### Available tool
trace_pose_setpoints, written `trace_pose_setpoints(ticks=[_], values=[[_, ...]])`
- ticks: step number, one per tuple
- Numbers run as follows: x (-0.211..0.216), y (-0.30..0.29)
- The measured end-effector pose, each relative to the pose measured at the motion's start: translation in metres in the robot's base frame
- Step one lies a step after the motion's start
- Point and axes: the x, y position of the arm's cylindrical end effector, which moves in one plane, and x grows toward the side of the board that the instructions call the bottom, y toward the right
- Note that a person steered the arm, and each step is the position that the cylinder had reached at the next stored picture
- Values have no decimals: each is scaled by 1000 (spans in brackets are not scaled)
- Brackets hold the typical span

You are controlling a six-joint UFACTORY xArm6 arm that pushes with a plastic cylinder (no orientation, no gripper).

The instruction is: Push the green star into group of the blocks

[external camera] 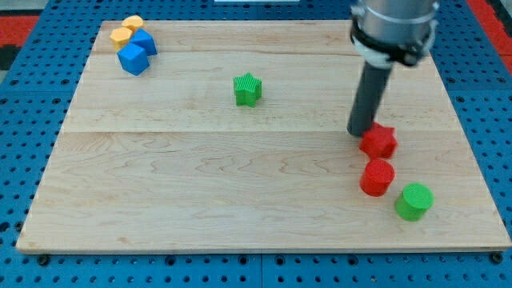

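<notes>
Desk [200, 184]: pale wooden board, fills most of the view, sits on a blue perforated base [24, 120].

Arm [394, 28]: grey body enters from the view's top right. Dark rod [370, 92] drops from it, roughly upright, leaning slightly toward the view's left at the bottom. No pincer on this rig, so nothing to open or close and nothing held; the rod ends in my tip [358, 133].

My tip: on the desk at the view's right, just beside the upper-left edge of the red star [378, 142]. Touching or a hair apart, cannot tell.

Blocks at the view's right, running down toward the bottom right:
- red star, uppermost
- red cylinder [377, 177], just below the star, near but apart
- green cylinder [414, 201], lower right of the red cylinder, close to the desk's bottom right corner

Green star [248, 89]: alone on the upper middle of the desk, upright on its flat face. Well apart from my tip and from both clusters; lies between them, somewhat nearer the left-hand one.

Blocks at the view's top left corner, tightly bunched:
- blue cube [134, 58], lowest
- second blue block [145, 42], behind it, touching
- two yellow blocks [126, 30], at the top, touching the blue ones; exact shapes unclear
</notes>
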Motion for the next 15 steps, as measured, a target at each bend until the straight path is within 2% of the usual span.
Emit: trace_pose_setpoints(ticks=[1,2,3,4,5,6,7,8,9,10,11,12,13,14,15], values=[[22,4],[-37,-37],[-47,20],[-17,68],[17,63],[21,43],[-16,55],[-68,12],[-137,-54],[-154,-148],[-96,-159],[-59,-130],[-118,-204],[-85,-216],[-40,-193]])
